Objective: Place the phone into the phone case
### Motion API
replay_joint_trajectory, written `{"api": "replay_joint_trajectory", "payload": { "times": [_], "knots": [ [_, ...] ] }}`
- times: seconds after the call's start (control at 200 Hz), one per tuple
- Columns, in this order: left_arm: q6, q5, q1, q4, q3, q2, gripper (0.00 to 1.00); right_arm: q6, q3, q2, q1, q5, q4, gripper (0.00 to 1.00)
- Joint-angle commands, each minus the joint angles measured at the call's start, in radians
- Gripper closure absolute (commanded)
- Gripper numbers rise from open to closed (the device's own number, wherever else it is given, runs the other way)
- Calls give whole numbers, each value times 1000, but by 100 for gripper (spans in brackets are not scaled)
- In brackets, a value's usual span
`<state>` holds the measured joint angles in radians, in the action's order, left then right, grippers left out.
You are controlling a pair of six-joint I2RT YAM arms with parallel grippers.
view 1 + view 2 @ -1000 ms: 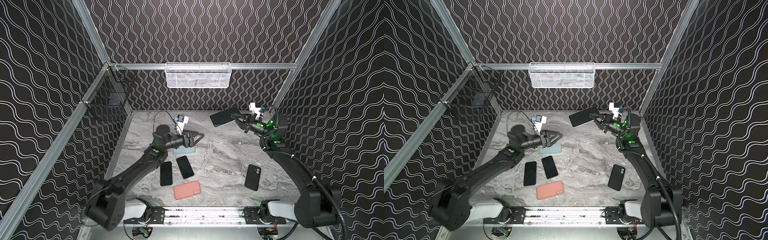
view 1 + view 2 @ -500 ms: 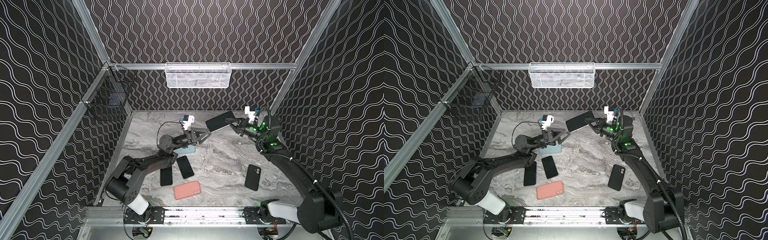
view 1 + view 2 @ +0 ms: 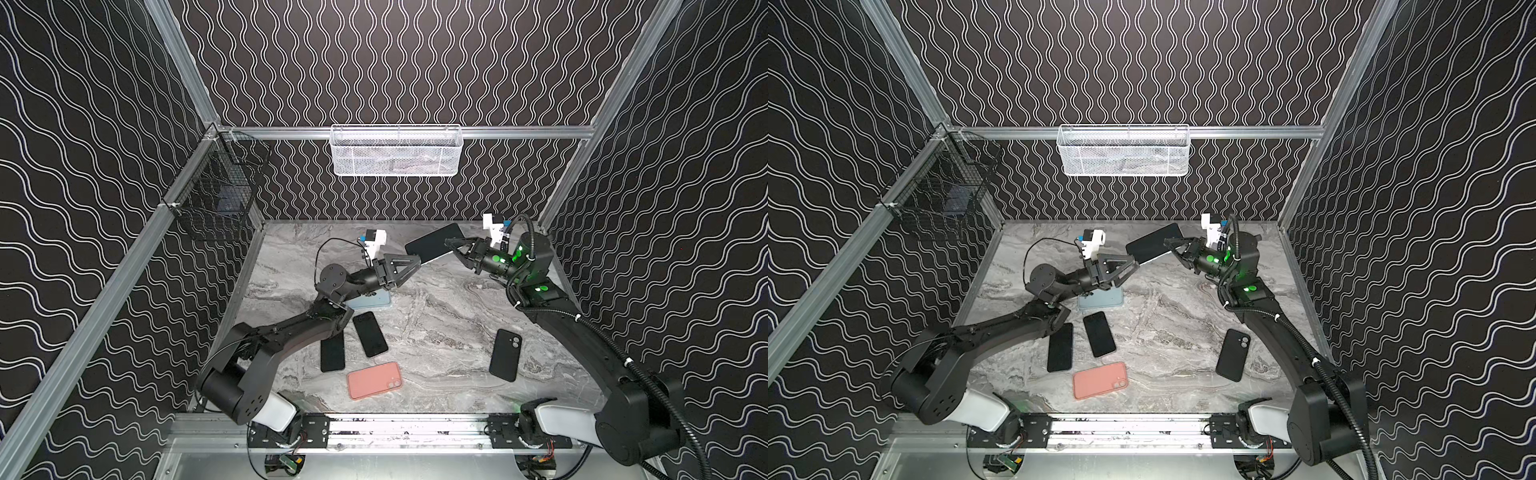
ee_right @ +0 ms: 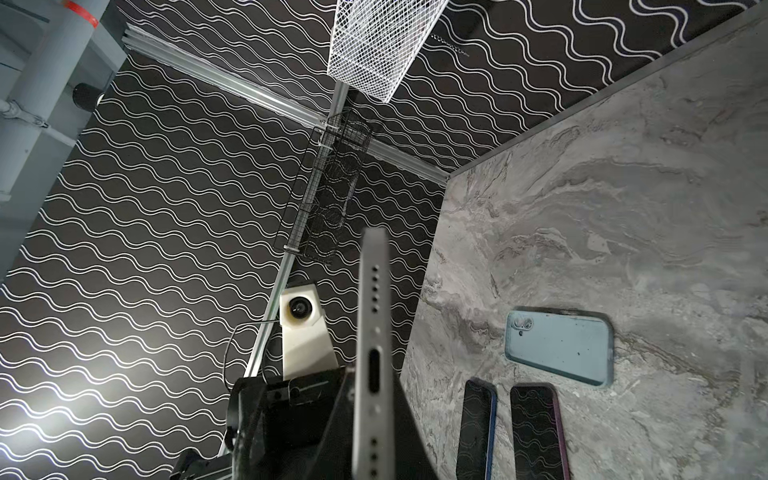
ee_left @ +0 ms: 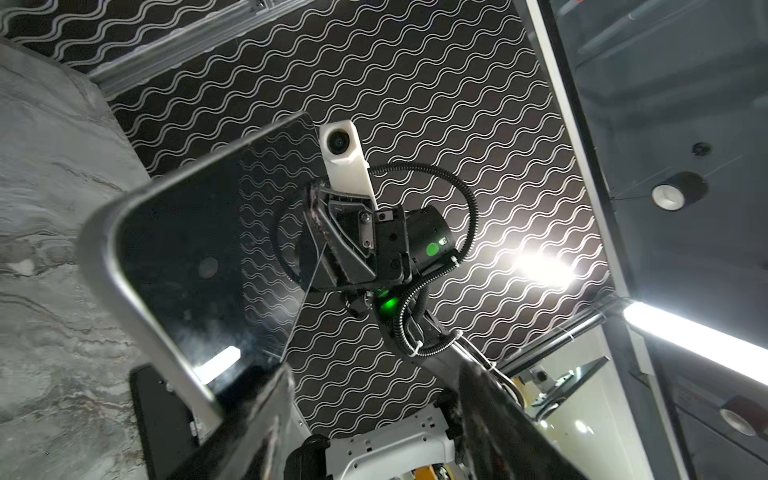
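The right gripper [image 3: 452,246] is clamped on one short end of the black, silver-edged phone [image 3: 430,248], holding it in the air above the back of the grey marble table [image 3: 440,316]. The left gripper [image 3: 412,267], jaws apart, is at the opposite end. The light blue phone case [image 3: 376,300] lies flat below it, with free marble on its right side.

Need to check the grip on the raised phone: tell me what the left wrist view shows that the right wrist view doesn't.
Only left wrist: the phone screen-on, with the right gripper clamped on its end. Only right wrist: the light blue case and two dark phones lying on the table. Both: the held phone and the marble table.
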<state>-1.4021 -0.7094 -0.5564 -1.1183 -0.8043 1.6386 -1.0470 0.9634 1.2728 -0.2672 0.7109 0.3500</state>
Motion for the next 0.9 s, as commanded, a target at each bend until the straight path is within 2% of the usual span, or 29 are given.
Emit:
{"api": "replay_joint_trajectory", "payload": {
  "times": [0.0,0.24,0.46,0.576,0.671,0.896],
  "knots": [
    [169,29,0,239,-31,-27,29,-6,3,-27,-6,9,54,100],
    [199,2,1,353,-36,-64,27,32,14,-68,-6,-23,4,100],
    [339,27,2,561,-55,-134,26,74,19,-100,-6,-46,-49,100],
    [396,34,1,655,-88,-140,26,58,7,-106,-6,-38,-20,100],
    [372,36,6,596,-80,-131,26,43,-2,-102,-9,-27,2,100],
    [238,38,8,299,-48,-85,30,-48,-71,-79,-15,11,136,100]
  ]
}}
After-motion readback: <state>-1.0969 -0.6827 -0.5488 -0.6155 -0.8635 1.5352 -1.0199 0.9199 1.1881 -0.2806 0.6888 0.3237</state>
